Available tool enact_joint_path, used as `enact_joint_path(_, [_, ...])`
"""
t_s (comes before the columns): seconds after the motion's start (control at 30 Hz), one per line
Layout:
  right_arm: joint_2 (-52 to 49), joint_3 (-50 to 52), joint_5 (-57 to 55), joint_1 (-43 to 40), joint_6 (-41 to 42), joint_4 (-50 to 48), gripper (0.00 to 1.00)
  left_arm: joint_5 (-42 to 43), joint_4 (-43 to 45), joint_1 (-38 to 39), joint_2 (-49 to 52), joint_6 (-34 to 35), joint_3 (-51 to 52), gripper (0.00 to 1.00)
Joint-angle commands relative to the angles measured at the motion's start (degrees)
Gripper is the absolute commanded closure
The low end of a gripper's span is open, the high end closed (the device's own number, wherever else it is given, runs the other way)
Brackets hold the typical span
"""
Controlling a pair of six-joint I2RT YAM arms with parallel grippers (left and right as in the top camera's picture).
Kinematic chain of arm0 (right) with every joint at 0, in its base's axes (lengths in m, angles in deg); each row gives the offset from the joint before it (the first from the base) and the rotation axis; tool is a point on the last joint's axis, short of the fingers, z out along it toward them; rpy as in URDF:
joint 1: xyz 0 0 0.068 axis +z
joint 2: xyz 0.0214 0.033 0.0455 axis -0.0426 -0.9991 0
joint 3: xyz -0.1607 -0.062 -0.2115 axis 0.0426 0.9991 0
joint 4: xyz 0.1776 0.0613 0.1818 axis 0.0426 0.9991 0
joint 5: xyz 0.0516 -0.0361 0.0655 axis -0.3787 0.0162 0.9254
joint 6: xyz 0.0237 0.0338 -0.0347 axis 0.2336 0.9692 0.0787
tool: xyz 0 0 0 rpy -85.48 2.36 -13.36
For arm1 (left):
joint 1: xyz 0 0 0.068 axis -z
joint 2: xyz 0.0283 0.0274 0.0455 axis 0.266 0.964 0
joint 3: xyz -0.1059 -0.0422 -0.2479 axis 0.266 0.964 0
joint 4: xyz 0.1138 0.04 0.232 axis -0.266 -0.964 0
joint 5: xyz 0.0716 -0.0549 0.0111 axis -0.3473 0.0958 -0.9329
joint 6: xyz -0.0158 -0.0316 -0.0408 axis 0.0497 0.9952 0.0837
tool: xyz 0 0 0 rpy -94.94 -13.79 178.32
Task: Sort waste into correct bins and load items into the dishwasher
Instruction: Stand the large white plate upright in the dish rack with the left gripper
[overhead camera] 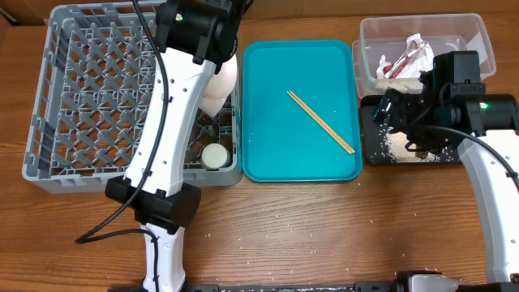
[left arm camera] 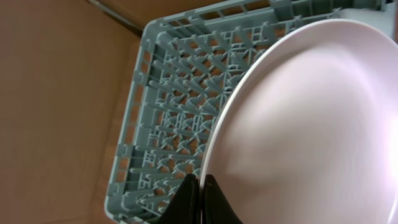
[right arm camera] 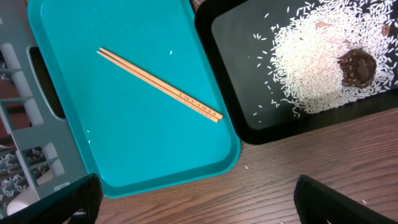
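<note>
My left gripper [left arm camera: 202, 186] is shut on the rim of the pale pink bowl [left arm camera: 311, 124] and holds it on edge over the grey dish rack [left arm camera: 174, 112]. From overhead the bowl [overhead camera: 220, 89] is at the rack's [overhead camera: 81, 97] right side. A small white cup [overhead camera: 214, 156] stands in the rack's near right corner. Two chopsticks [overhead camera: 321, 122] lie on the teal tray [overhead camera: 268, 154]. The wrapper [overhead camera: 405, 57] is in the clear tub [overhead camera: 470, 32]. Rice [right arm camera: 311, 68] and the brown lump [right arm camera: 356, 67] lie in the black tray [right arm camera: 236, 37]. My right gripper [right arm camera: 196, 199] is open and empty above the black tray.
The teal tray [right arm camera: 137, 149] sits between the rack and the black tray [overhead camera: 373, 150]. Stray rice grains are scattered on the wooden table in front. The left arm's body crosses over the rack's right side.
</note>
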Motion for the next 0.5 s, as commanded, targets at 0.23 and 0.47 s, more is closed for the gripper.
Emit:
enact_joint_path(0.23, [0.1, 0.0, -0.6, 0.2, -0.2, -0.2, 0.00, -5.2, -0.2, -4.4, -1.5, -0.5, -0.3, 0.96])
enact_joint_path(0.47, [0.1, 0.0, -0.6, 0.2, -0.2, -0.2, 0.00, -8.1, 4.6, -5.9, -1.4, -0.5, -0.3, 0.96])
